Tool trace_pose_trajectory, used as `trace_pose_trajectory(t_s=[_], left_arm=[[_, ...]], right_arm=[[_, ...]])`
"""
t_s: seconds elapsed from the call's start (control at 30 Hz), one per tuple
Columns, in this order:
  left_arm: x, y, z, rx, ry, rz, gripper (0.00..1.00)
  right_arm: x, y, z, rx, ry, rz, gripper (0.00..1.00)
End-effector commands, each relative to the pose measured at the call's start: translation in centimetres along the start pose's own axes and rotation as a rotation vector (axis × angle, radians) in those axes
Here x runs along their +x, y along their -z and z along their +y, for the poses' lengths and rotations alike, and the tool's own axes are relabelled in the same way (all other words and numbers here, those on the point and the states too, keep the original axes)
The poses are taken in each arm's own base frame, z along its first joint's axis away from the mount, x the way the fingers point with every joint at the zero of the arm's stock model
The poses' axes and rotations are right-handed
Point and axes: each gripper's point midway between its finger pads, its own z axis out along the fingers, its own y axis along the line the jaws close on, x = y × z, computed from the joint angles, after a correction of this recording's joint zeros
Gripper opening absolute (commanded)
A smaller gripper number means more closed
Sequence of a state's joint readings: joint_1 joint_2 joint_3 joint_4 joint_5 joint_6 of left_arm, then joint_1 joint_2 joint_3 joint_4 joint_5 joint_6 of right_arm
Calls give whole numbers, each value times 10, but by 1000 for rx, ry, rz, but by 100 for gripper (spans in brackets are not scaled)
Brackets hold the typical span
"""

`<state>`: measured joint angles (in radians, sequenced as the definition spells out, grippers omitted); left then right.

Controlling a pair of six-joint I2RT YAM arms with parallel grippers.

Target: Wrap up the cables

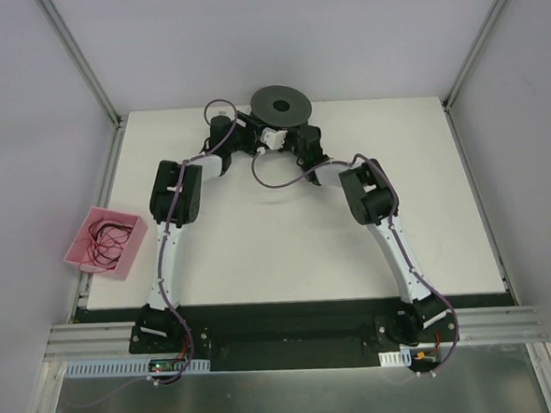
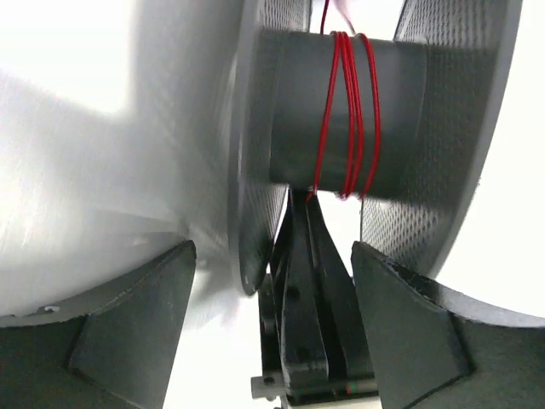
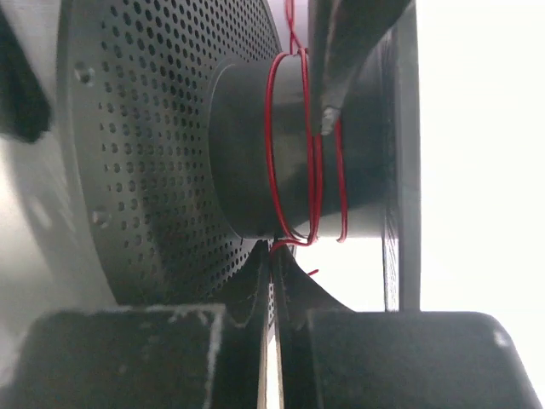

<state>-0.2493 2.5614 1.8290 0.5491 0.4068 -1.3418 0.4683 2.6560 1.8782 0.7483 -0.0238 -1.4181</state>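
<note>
A black spool (image 1: 280, 103) stands at the table's far middle. The thin red wire (image 2: 349, 111) is looped several times round its grey core, between perforated flanges; the loops also show in the right wrist view (image 3: 311, 145). My right gripper (image 3: 274, 256) is shut just under the core, pinching the red wire at its tips. From the left wrist view its closed fingers (image 2: 306, 281) point up at the core. My left gripper (image 2: 272, 298) is open wide and empty, its jaws spread on either side of the right gripper's fingers below the spool. Both grippers meet at the spool (image 1: 269, 135).
A pink bin (image 1: 106, 240) holding more tangled red wire sits on the table's left edge. A dark finger-like part (image 3: 341, 60) reaches down over the core from above. Thick purple cables (image 1: 283, 180) run along the arms. Frame posts stand at the far corners.
</note>
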Motion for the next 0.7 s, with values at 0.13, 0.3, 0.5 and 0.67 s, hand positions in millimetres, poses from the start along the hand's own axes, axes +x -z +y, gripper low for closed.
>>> trace_pose_trajectory(t_s=[0.13,0.3,0.5,0.67], left_arm=[[-1,66,-24,-24,-17,4,79],[12,98,-28,-33,2,20,83],[21,120,-34,-27,2,19,89],[26,136,-52,-2,-31,10,99]], right_arm=[[-6,-13,-27,85,81,-45,0],[-5,-1,-17,72,108,-56,6],[-10,28,-9,68,123,-76,25],[-15,57,-6,77,151,-98,34]])
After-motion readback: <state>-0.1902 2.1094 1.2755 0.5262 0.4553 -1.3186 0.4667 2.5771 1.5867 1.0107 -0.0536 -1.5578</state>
